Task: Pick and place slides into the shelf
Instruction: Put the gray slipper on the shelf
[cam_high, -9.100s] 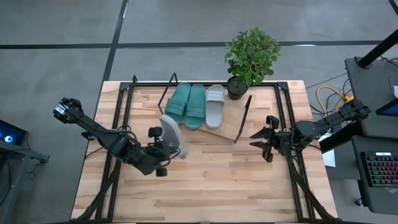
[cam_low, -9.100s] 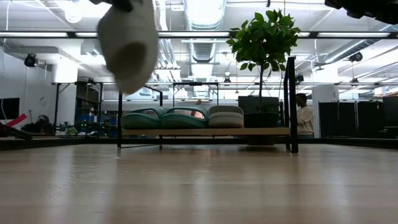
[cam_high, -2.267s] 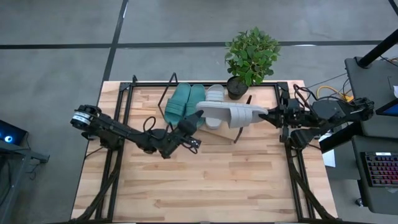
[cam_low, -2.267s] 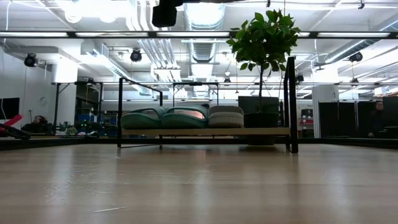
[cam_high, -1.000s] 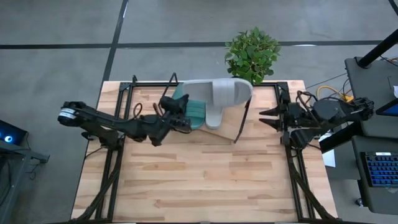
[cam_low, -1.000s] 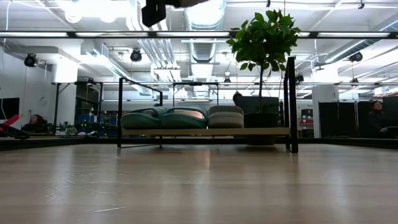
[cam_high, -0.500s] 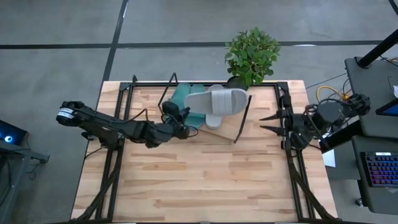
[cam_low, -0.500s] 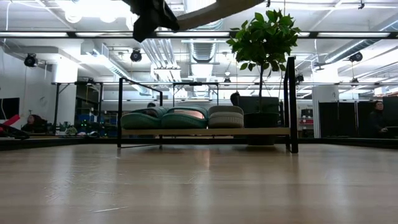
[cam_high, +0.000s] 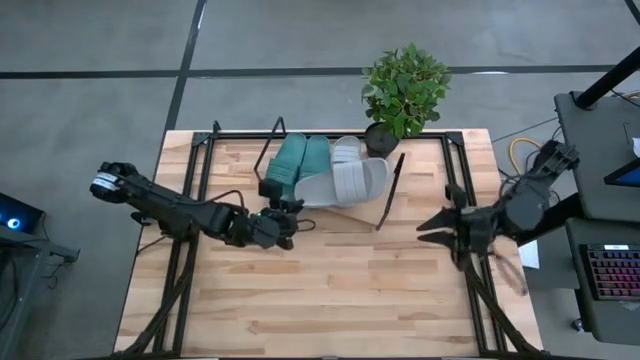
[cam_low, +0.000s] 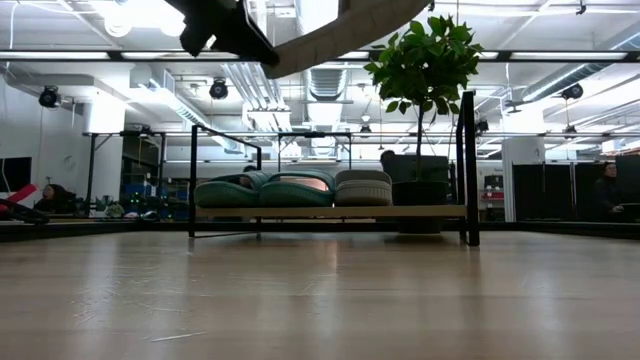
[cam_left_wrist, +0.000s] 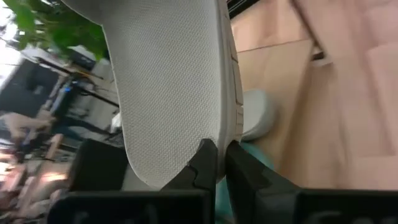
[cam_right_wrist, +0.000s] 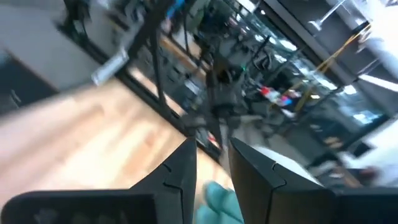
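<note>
My left gripper (cam_high: 287, 214) is shut on a light grey slide (cam_high: 345, 182), held in the air over the right half of the shelf (cam_high: 372, 206); the low view shows this slide (cam_low: 340, 28) high above the shelf (cam_low: 330, 212). On the slanted board lie two teal slides (cam_high: 300, 165) and another grey slide (cam_high: 347, 150), soles down, side by side. My right gripper (cam_high: 432, 228) is open at the table's right side, beyond the shelf's right end frame, with nothing between its fingers (cam_right_wrist: 180, 171). My left gripper pinches the sole's side rim (cam_left_wrist: 214, 138) between its two fingers, near the rounded end that faces the arm. The fingers come roughly level from the table's left. The slide is lifted clear and sticks out past the fingers toward the right, slanting, its textured underside (cam_left_wrist: 168, 81) turned to the wrist camera.
A potted plant (cam_high: 403, 90) stands at the table's far edge behind the shelf's right end. Black metal end frames (cam_high: 392, 190) close the shelf on both sides. The bare wooden tabletop (cam_high: 340, 290) stretches toward the near edge.
My left gripper has come down and toward the table's near edge while rolling, and the grey slide in it has sunk from high over the shelf's far side to lower over the shelf's right half. My right gripper has swung toward the near edge, away from the shelf.
</note>
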